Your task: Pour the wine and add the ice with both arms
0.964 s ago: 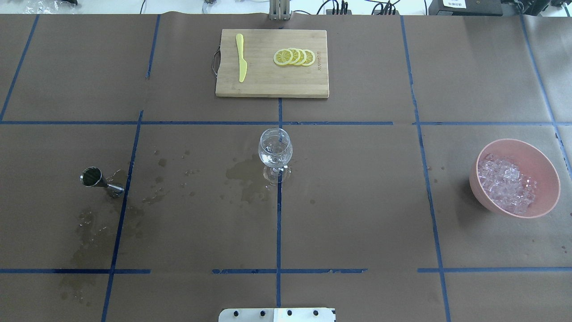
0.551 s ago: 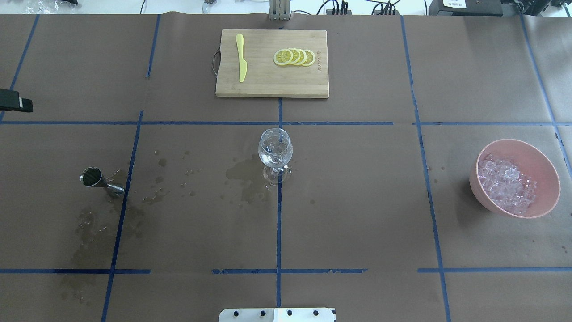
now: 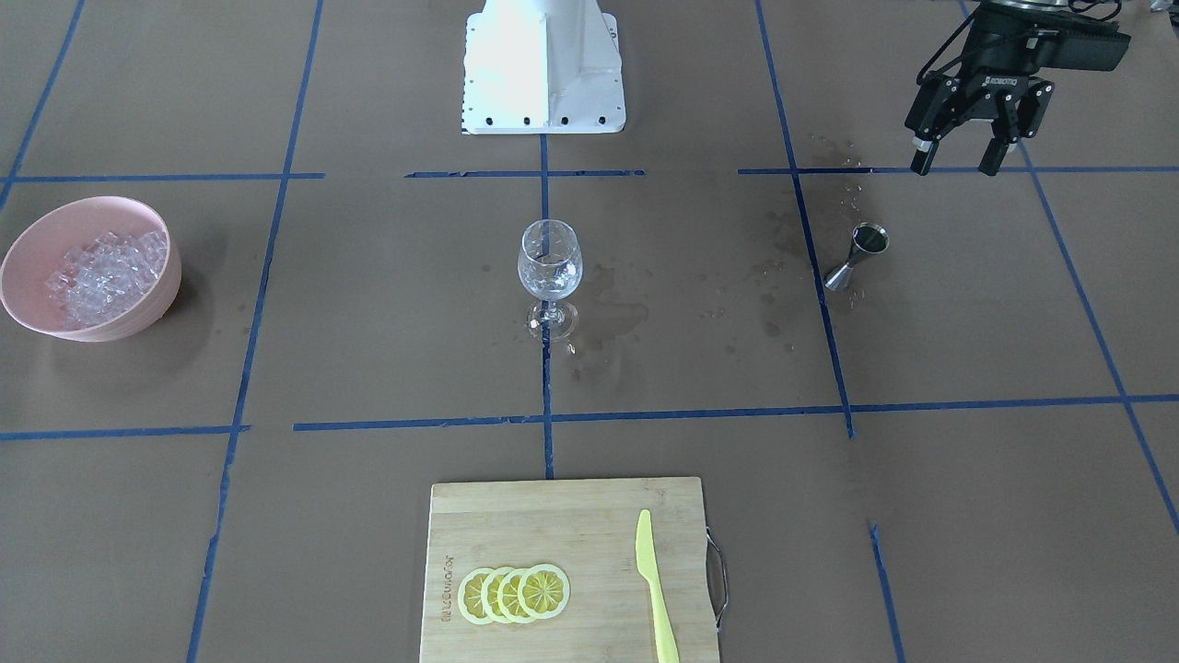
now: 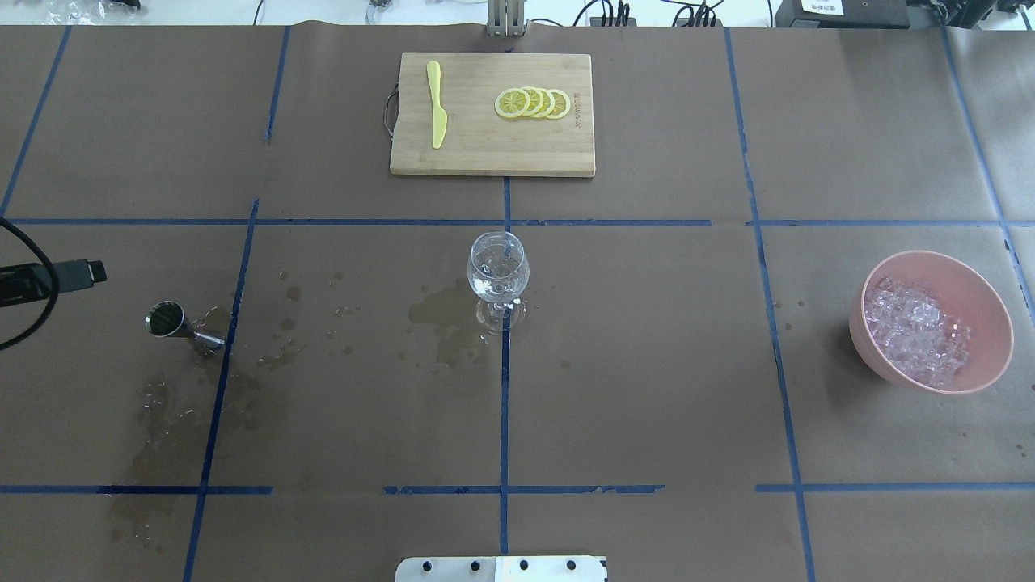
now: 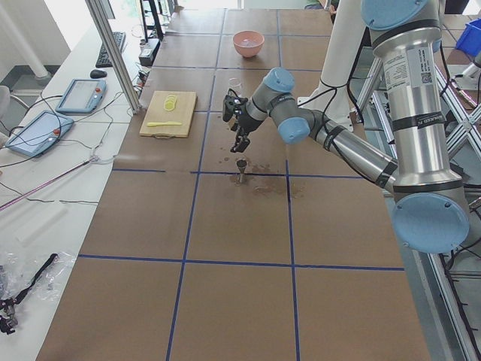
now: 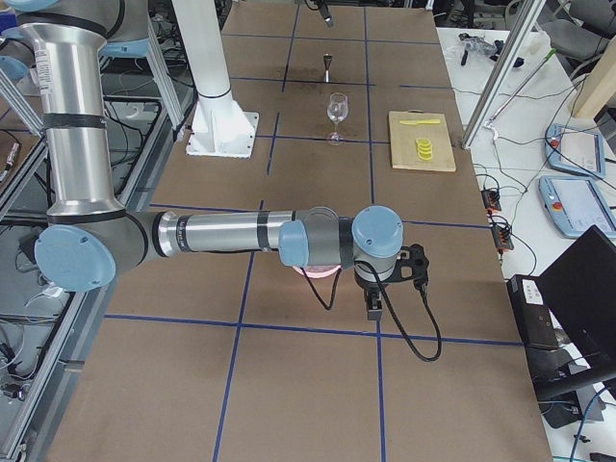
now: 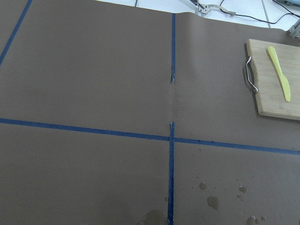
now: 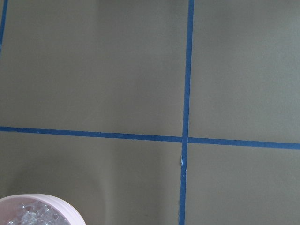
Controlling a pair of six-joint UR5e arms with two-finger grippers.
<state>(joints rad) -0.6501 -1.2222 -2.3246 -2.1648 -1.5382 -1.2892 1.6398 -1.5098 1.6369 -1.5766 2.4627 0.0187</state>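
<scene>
A clear stemmed glass stands at the table's middle, also in the front view; glints show in its bowl, and I cannot tell if it holds wine. A small metal jigger stands at the left, but at the right in the front view. The ice is heaped in a pink bowl at the right. My left gripper hangs open and empty in the air, near the jigger on its base side. My right gripper hangs by the bowl; it is empty, but I cannot tell if it is open or closed. The bowl's rim shows in the right wrist view.
A wooden cutting board with lemon slices and a yellow knife lies at the far middle. Wet stains spread between jigger and glass. The white base block stands at the near edge.
A black part of my left arm came in at the overhead view's left edge and moved down and right, toward the jigger. The glass, jigger and bowl have not moved.
</scene>
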